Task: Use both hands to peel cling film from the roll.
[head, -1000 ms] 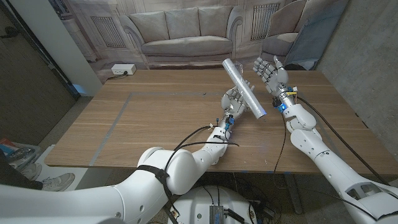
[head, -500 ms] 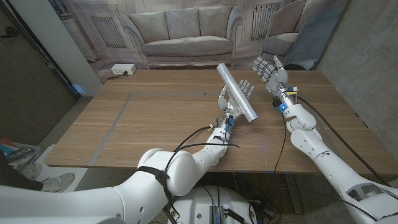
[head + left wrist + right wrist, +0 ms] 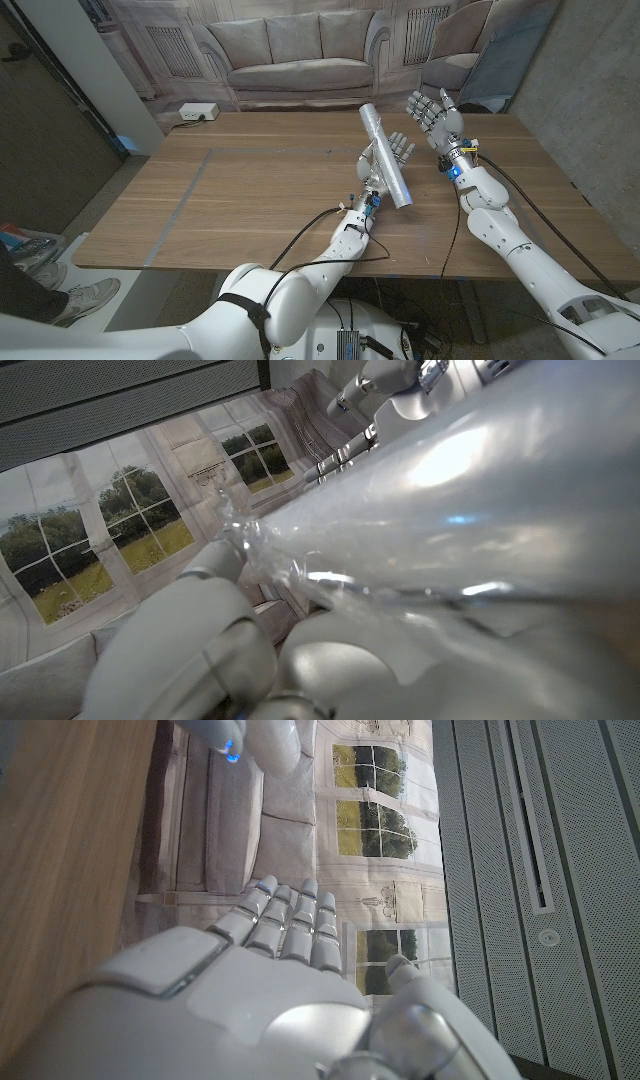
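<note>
Left hand (image 3: 385,165) has the cling film roll (image 3: 387,157) gripped and held up off the wooden table (image 3: 250,200), slanting through the middle-right of the head view. Right hand (image 3: 432,112) is up in the upper right, spread wide and holding nothing, close to the roll's top end but not touching. The left wrist view is mostly shiny blur, can't spot any loose film edge.

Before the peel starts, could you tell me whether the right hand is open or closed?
Open: the right hand is raised, fingers spread, holding nothing.
</note>
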Motion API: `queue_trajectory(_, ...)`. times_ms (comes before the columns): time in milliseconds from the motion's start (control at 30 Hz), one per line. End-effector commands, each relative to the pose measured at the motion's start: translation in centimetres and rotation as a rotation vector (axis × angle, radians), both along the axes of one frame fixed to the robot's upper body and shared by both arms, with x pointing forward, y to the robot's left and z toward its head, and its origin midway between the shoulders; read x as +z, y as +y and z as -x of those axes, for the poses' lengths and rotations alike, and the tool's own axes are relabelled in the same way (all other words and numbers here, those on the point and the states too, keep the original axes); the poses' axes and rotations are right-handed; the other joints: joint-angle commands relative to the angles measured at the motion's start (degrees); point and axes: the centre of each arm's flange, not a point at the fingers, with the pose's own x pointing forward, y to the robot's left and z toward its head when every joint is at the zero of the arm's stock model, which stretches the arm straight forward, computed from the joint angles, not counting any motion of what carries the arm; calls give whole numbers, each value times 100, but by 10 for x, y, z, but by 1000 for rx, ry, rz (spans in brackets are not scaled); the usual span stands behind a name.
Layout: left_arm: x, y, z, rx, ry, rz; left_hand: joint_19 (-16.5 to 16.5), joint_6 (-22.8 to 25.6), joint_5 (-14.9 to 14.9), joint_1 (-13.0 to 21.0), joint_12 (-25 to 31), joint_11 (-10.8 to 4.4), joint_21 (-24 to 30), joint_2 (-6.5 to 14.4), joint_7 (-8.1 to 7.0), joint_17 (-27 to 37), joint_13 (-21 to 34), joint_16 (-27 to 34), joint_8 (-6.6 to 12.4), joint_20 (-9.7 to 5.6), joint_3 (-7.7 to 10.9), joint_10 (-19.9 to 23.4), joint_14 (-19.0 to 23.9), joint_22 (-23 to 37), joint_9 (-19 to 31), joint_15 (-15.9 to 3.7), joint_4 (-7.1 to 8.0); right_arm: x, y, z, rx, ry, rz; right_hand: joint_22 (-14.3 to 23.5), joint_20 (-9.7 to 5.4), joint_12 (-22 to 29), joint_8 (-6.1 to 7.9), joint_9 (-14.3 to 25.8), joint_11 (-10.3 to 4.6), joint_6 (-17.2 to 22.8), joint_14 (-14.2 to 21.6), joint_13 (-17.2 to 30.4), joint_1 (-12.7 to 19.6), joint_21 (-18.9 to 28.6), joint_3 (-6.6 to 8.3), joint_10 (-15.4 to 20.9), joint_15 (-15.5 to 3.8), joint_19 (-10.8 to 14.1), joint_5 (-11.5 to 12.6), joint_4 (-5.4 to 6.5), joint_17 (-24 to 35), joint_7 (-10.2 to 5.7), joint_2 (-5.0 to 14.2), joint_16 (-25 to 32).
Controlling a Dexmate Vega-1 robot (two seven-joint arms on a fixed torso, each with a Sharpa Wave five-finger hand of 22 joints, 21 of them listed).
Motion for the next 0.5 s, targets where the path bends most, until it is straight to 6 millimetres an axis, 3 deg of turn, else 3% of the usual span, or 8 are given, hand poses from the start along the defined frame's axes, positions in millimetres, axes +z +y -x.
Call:
queue_trajectory(33, 33, 19, 17, 215, 217, -26, 153, 733, -3, 635, 89, -154, 54, 776, -297, 7, 4, 72, 93, -105, 359, 403, 310, 12, -20, -266, 245, 1, 6, 6, -9, 38, 81, 19, -20, -8, -14, 11, -16, 24, 30, 31, 29, 8, 90, 22, -28, 88, 0, -58, 6, -5, 215, -15)
queue_trajectory(133, 31, 22, 18, 254, 252, -50, 274, 1098, -25, 725, 75, -183, 84, 755, -264, 2, 2, 62, 234, -178, 417, 502, 394, 11, -24, -278, 251, 2, 6, 9, -27, 64, 120, 13, 7, 14, -1, 9, 30, 56, 99, 30, 174, 35, 157, 87, 24, 183, -11, -179, 2, 14, 218, 6)
queue_trajectory(167, 31, 22, 19, 257, 258, -47, 299, 1279, -38, 782, 45, -204, 85, 745, -193, 15, 6, 54, 337, -200, 425, 496, 404, 10, 14, -304, 237, 3, 7, 10, -33, 72, 135, 11, -1, 21, 8, 8, 28, 80, 132, 30, 229, 40, 180, 111, 24, 208, -17, -226, 2, 13, 215, 15)
queue_trajectory(267, 31, 24, 22, 284, 288, -63, 361, 1206, -43, 858, -49, -226, 98, 755, -189, 24, 12, 34, 360, -247, 454, 312, 403, 10, 71, -327, 221, 4, 7, 12, -47, 109, 161, 8, 35, 58, 37, 8, 40, 183, 244, 31, 427, 75, 251, 239, 47, 347, -49, -400, 2, 45, 185, 30)
queue_trajectory(500, 36, 25, 27, 277, 308, -65, 449, 800, -69, 1004, -114, -217, 112, 751, -97, 71, 34, 9, 375, -343, 439, 160, 416, 13, 254, -381, 196, 13, 7, 22, -105, 187, 310, 8, 100, 74, 44, 7, 85, 248, 401, 31, 565, 117, 255, 325, 120, 512, -86, -553, 4, 110, 75, 52)
